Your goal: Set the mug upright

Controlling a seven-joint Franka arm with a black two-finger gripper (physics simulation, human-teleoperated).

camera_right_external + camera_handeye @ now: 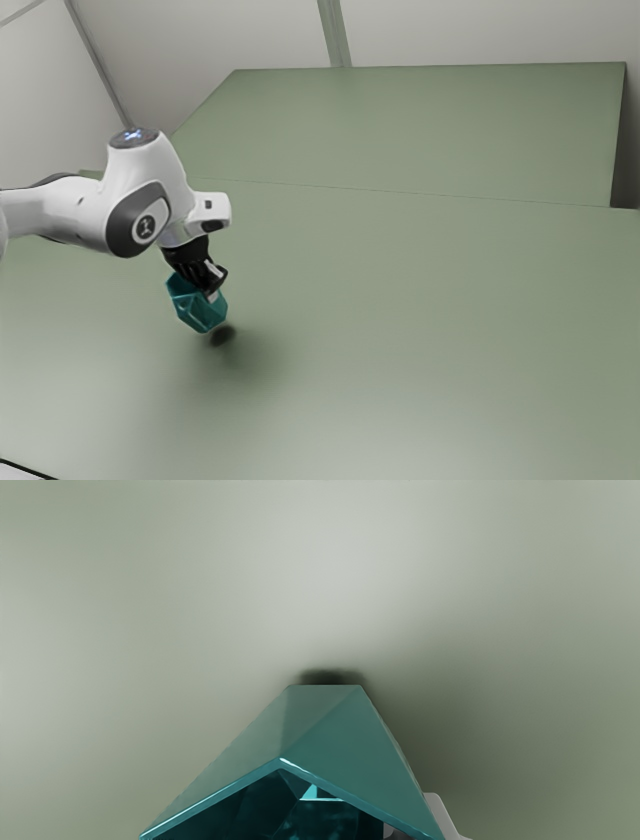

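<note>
From where I stand, the white arm (70,210) comes in from the exterior view's left with its forearm close to level, then bends over at the big rounded joint (140,215) and drops toward the table (420,330). Below that bend, the black gripper (211,292) points downward at a slant, its tips leaning toward the exterior view's right (quite a crooked wrist, I must say). It is clamped on the teal mug (190,304), pinching the wall near the rim. In the wrist view, one pale finger (440,815) lies along the outside of that wall, and a bit of the other peeks out on the inner side.

The mug hangs tilted right under the hand, its open mouth up toward the gripper and its narrower base pointing down and away. A small dark shadow (222,335) lies on the table just beside the base, which looks a little clear of the surface.
</note>
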